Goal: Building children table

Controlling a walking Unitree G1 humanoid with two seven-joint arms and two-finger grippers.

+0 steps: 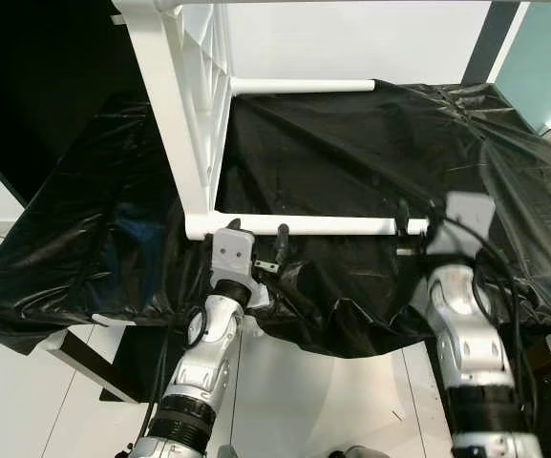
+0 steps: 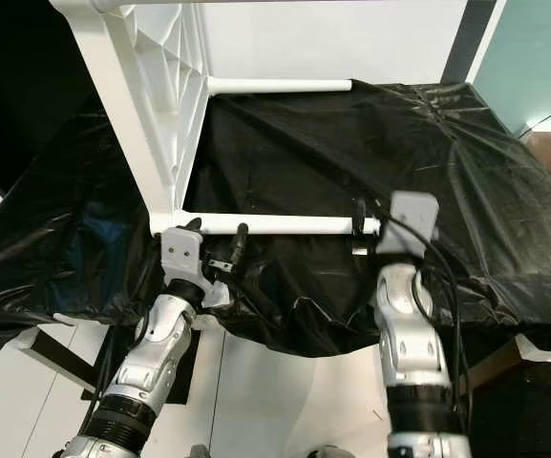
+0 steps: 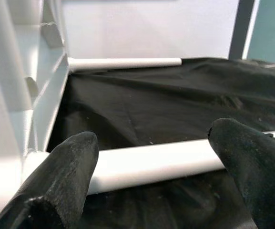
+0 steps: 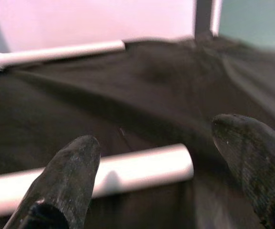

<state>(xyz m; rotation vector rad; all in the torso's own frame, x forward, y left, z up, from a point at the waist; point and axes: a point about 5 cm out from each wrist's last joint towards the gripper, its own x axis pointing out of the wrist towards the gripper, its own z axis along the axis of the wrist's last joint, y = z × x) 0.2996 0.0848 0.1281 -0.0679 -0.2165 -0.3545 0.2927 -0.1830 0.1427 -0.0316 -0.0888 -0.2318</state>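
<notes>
A black sheet (image 1: 370,162) is draped over the tabletop, and on it a white frame (image 1: 184,114) is stood on its side, ahead of and above the left gripper (image 1: 257,232). Legs stick out from it, two of them low down: the far leg (image 1: 304,86) well beyond both grippers, the near leg (image 1: 304,226) lying across both. The left gripper's fingers are spread apart along the near leg by the frame joint; the right gripper (image 1: 418,218) is likewise open around its free end (nothing is clamped yet). If one side is closed or lifted first, the leg may be levered in its socket, or the frame toppled. The slack sheet could be pinched.
</notes>
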